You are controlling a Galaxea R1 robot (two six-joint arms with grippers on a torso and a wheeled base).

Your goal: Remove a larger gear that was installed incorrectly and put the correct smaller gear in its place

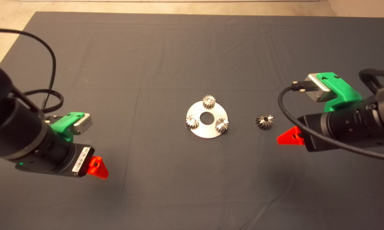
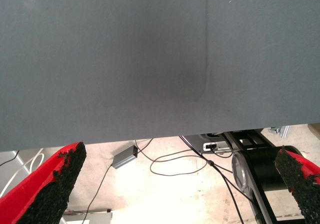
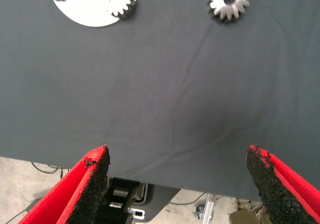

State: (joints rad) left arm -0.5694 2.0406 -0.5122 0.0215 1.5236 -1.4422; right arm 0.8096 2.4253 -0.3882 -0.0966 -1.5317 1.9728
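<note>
Both arms cropped, left gripper (image 2: 180, 184) and right gripper (image 3: 177, 184) spread empty, larger gear (image 1: 264, 121) off plate (image 1: 207, 132).

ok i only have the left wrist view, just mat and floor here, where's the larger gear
observer: the larger gear lies flat on the mat, beside the round steel plate on the right arm's side, not touching it.
operator: anything on that plate
observer: three small gears sit on it, spaced around its centre hole.
operator: and the right claw
observer: the right claw is open and holds nothing. it hovers just past the larger gear, on the side away from the plate.
</note>
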